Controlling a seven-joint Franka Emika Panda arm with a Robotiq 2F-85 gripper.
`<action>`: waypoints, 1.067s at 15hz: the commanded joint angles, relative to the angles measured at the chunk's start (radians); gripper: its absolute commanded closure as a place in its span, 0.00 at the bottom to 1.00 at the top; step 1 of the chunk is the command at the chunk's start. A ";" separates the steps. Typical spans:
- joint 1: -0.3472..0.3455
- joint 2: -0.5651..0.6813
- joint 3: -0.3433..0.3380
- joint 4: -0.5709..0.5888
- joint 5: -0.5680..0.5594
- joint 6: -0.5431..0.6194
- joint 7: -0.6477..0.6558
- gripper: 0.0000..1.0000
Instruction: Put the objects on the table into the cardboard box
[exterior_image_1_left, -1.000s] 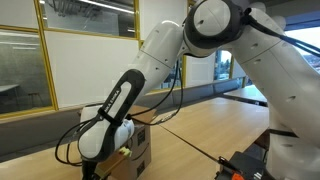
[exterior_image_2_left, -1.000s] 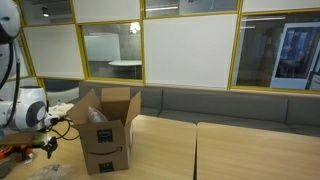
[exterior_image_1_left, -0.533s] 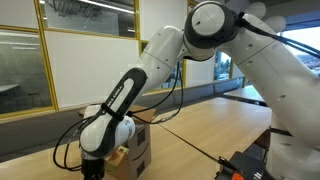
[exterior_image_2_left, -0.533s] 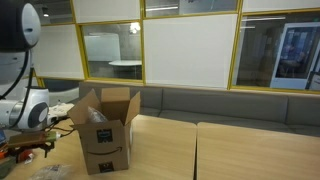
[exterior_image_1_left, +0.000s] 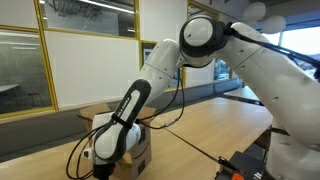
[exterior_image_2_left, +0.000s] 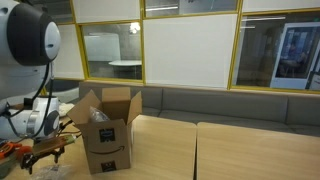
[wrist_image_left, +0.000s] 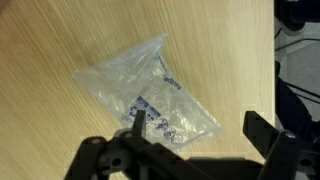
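In an exterior view, the white arm (exterior_image_1_left: 135, 105) bends down from the right to the near left corner of the pale wooden worktop (exterior_image_1_left: 210, 125). Its wrist end stands in front of the cardboard box (exterior_image_1_left: 138, 152) and hides most of it. No writing shows here.

In the exterior view from the opposite side, the box stands with its flaps open, and something pale shows inside it. There is a dark mark on its side, too small to read. The pincer (exterior_image_2_left: 47, 155) hangs low over the worktop just beside the box, on the side away from the glass wall (exterior_image_2_left: 190, 50).

In the wrist view, a clear, crumpled plastic bag (wrist_image_left: 150, 95) lies flat on the wood. It bears blue print near its lower end, too blurred to read. The pincer's two dark fingers (wrist_image_left: 262, 132) stand wide apart and hold nothing. One finger overlaps the printed end of the bag, and the other is well clear of it over bare wood, so the bag lies only partly across the gap. Dark cables (wrist_image_left: 297, 35) lie at the worktop's edge.
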 joint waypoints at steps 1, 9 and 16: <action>0.070 0.068 -0.076 0.052 -0.082 0.075 0.073 0.00; 0.226 0.135 -0.259 0.130 -0.162 0.224 0.308 0.00; 0.274 0.141 -0.307 0.124 -0.197 0.218 0.365 0.00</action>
